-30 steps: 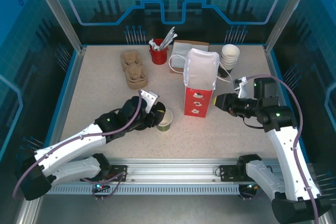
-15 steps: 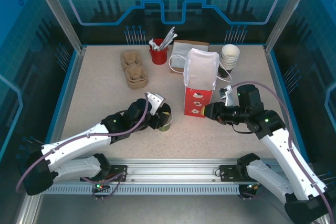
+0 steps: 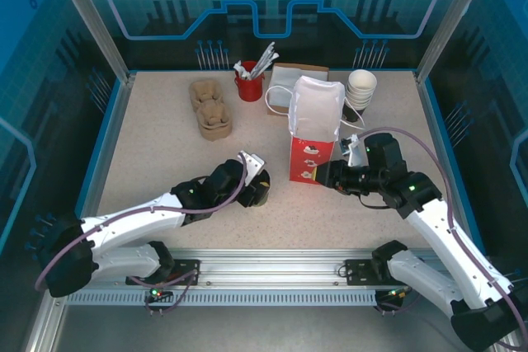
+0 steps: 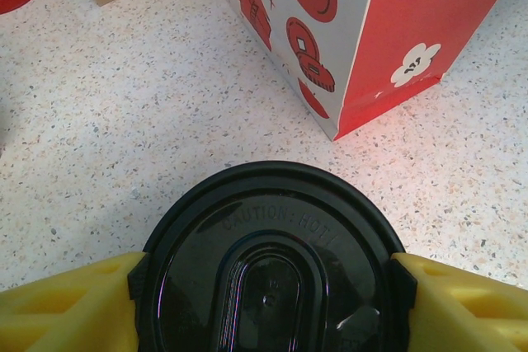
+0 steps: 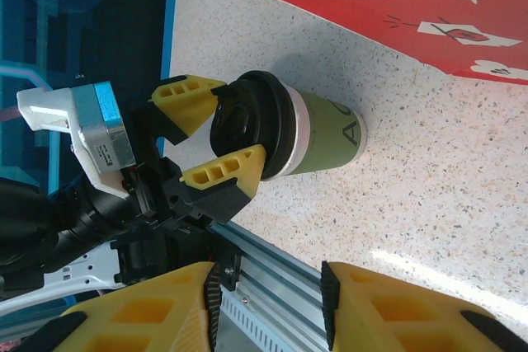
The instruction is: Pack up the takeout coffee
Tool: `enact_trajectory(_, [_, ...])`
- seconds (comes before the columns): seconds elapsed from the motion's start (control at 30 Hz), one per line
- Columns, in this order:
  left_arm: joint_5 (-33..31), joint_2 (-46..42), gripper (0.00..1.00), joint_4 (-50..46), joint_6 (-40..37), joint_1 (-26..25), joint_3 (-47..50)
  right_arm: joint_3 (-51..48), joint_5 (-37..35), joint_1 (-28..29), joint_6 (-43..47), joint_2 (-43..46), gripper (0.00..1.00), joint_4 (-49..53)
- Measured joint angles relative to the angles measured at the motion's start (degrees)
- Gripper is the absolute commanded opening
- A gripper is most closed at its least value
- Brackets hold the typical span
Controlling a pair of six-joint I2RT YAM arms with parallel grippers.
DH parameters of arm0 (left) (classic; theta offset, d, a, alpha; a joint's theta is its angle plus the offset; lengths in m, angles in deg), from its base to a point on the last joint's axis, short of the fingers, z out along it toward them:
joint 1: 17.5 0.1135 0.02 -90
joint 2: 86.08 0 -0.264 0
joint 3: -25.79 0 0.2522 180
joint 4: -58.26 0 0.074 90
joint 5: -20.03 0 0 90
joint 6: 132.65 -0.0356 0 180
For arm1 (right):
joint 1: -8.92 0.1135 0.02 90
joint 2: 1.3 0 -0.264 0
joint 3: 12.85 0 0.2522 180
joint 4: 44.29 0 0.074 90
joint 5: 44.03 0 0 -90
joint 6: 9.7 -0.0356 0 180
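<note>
top view: takeout coffee [image 3: 259, 199] mostly buried under the left gripper [image 3: 254, 185] | left wrist: lid [image 4: 272, 269] chopped by the bottom edge, the wall beneath it hidden; red bag [image 4: 396, 22] runs off the top | right wrist: right gripper [image 5: 268, 302] fingers cut off at the bottom, the coffee's lettering wraps away, only partly readable

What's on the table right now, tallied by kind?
Lidded coffee cup: 1
Red-and-white bag: 1
Red cup of utensils: 1
Brown pulp carrier: 1
Stack of white cups: 1
Cardboard box: 1
Total: 6
</note>
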Motion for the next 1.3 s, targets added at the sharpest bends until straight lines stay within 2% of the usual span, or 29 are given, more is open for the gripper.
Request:
enact_trajectory(0.3, [-0.3,0.1,0.80,0.2,-0.1,0.0,0.0,0.0,-0.8,0.5,0.0,-0.8,0.40,-0.6])
enact_trajectory(0.8, [1.8,-0.6,0.81,-0.3,0.2,0.0,0.0,-0.3,-2.1,1.5,-0.2,-1.9,0.41,-1.9])
enact_trajectory(0.97, [1.6,-1.9,0.85,-2.8,0.5,0.0,-0.7,-0.4,-2.3,2.1,-0.4,-2.1,0.40,-2.2])
enact_trajectory(1.17, [0.3,-5.8,0.89,-7.0,2.1,0.3,-4.3,-0.6,-4.1,6.7,-1.9,-3.5,0.40,-4.1])
enact_trajectory(1.3, [1.2,-8.0,0.89,-10.4,6.6,4.0,-7.0,-1.0,-6.5,11.2,-3.3,-4.9,0.40,-6.3])
